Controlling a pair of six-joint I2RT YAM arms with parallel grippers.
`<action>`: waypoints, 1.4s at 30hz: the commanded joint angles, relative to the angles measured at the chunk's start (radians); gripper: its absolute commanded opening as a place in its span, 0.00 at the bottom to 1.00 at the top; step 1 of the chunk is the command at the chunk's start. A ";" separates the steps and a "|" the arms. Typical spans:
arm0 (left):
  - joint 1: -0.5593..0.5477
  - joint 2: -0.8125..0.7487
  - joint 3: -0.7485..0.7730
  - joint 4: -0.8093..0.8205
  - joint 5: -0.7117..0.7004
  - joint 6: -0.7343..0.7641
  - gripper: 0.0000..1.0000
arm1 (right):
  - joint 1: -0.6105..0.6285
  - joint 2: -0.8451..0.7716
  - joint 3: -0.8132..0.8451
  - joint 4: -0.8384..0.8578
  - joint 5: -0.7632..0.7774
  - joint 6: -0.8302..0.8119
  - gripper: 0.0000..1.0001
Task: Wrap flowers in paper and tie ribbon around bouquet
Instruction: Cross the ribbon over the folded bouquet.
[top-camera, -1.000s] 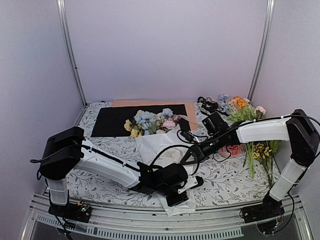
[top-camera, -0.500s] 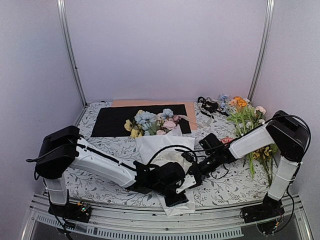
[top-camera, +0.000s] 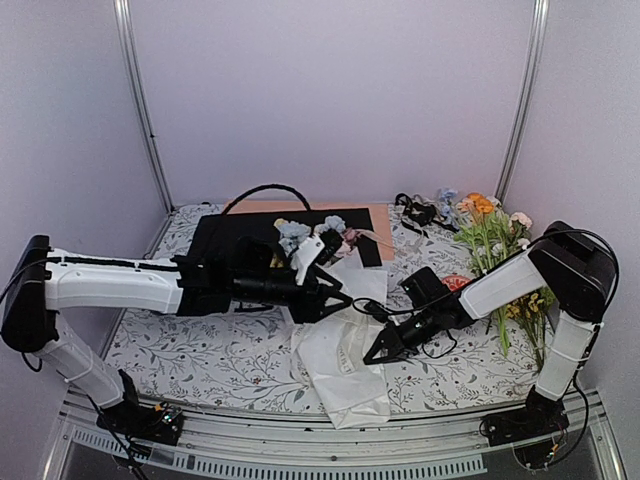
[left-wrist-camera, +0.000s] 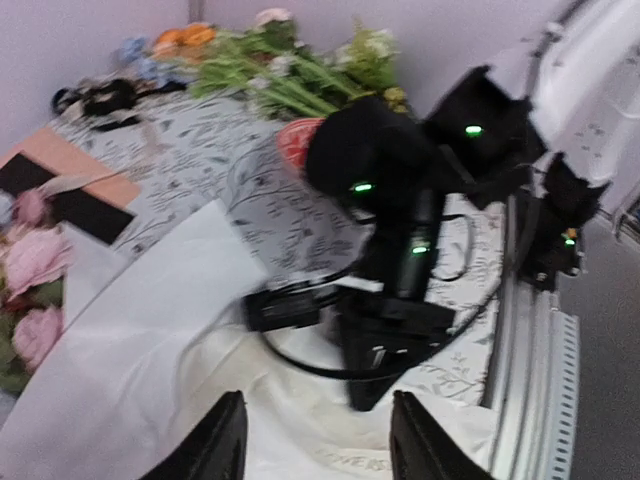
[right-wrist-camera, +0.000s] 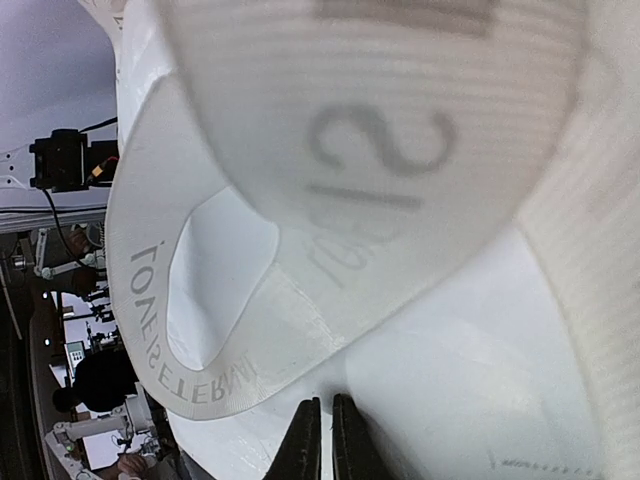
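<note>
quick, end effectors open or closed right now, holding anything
left end effector: open, holding nothing
right end effector: closed against the paper; grip on it cannot be told

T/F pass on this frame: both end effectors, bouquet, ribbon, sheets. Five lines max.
1. The left end effector is open, with nothing between its fingers. True.
2. The right end effector has its fingers wide apart. False: they are almost together.
3. The bouquet lies with its blooms at the far end. True.
4. The spare orange-and-yellow flowers lie on the black sheet. False: they lie at the right on the patterned cloth, and the black sheet is at the far left.
5. The ribbon carries printed lettering. True.
</note>
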 joint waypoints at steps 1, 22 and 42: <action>0.093 0.080 0.022 -0.101 -0.133 -0.041 0.57 | -0.010 0.019 -0.017 -0.005 0.052 0.013 0.08; 0.098 0.372 0.205 -0.329 -0.088 0.110 0.20 | -0.011 0.013 -0.013 -0.003 0.045 0.014 0.08; 0.052 0.104 0.007 -0.197 -0.085 0.074 0.27 | -0.013 0.058 -0.012 0.018 0.039 0.029 0.08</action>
